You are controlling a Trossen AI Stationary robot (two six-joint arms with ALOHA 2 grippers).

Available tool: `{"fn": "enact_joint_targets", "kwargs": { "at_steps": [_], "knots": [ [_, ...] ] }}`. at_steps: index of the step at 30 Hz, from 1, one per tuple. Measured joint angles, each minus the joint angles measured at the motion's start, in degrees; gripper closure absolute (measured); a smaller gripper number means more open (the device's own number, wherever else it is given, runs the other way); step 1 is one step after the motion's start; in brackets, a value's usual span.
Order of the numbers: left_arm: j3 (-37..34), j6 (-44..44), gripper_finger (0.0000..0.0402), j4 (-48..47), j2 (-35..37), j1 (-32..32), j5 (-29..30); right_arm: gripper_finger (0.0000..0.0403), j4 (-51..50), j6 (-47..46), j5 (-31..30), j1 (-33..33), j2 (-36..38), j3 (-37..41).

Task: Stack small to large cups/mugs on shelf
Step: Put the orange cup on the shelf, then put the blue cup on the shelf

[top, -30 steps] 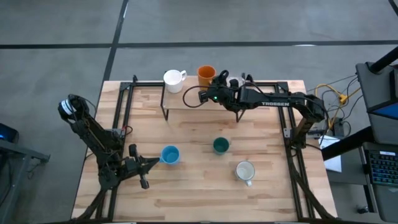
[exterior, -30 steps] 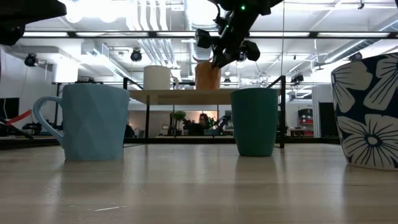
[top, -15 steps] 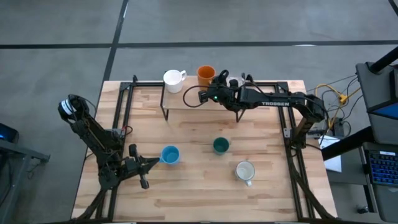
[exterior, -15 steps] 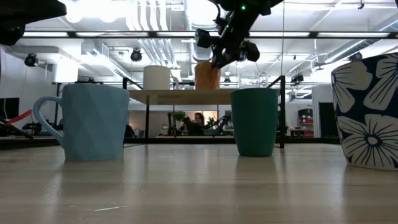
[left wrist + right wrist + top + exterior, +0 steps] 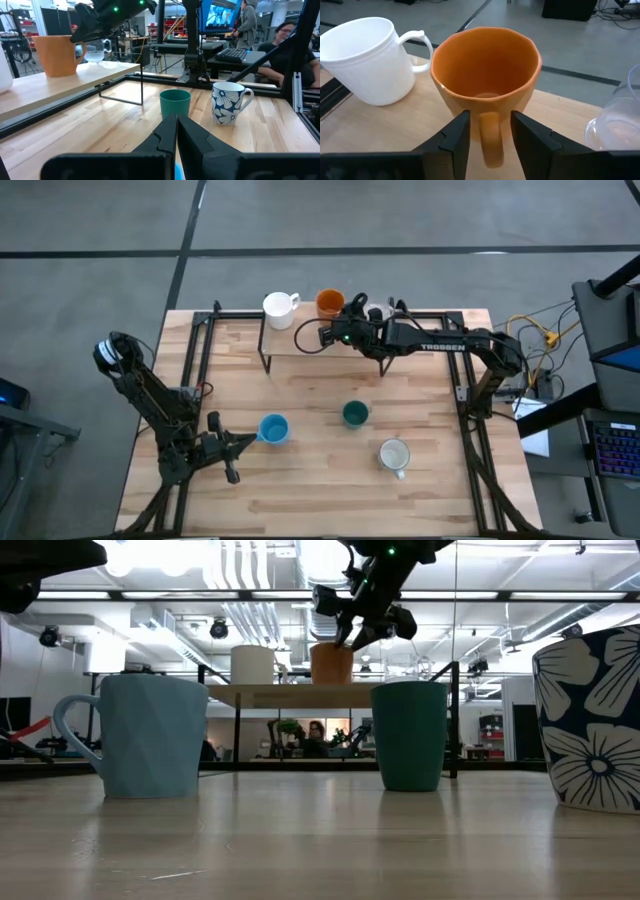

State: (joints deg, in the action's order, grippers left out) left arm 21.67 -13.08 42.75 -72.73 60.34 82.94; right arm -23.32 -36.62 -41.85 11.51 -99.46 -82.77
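An orange mug (image 5: 485,75) stands upright on the shelf (image 5: 300,342), with a white mug (image 5: 367,60) on one side and a small clear glass (image 5: 620,120) on the other. My right gripper (image 5: 491,116) is open. Its fingers stand on either side of the orange mug's handle (image 5: 490,142), with a gap on each side. A teal cup (image 5: 354,414), a light blue mug (image 5: 273,428) and a flower-patterned mug (image 5: 394,454) stand on the tabletop. My left gripper (image 5: 238,446) waits shut at the table's near left, beside the blue mug.
Black metal rails (image 5: 200,360) run along the table's left and right sides. The three cups on the tabletop stand in its middle and near right. Bare wood lies between them and the shelf's legs (image 5: 265,362). A person sits in the room behind the table.
My right gripper has opened and let go of the orange mug's handle while staying in place. The mug now stands settled and upright on the shelf.
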Motion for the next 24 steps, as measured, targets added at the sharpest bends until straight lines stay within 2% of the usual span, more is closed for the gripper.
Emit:
{"fn": "enact_joint_targets", "kwargs": {
  "at_steps": [12, 17, 24],
  "knots": [
    [-0.5, -0.2, 0.0402, 0.0, 0.0, 0.0, -0.9, 0.0278, 0.3, 0.9, -0.9, 0.0, 0.4, -1.1],
    [-0.5, -0.3, 0.0402, 0.0, 0.0, 0.0, -4.3, 0.0288, -0.5, 3.6, -4.3, 0.0, 0.7, -2.9],
    [-1.0, -0.3, 0.0402, -1.2, 0.0, 0.0, -8.6, 0.0293, -0.5, 8.2, -3.3, -0.4, 4.2, -5.3]
  ]
}}
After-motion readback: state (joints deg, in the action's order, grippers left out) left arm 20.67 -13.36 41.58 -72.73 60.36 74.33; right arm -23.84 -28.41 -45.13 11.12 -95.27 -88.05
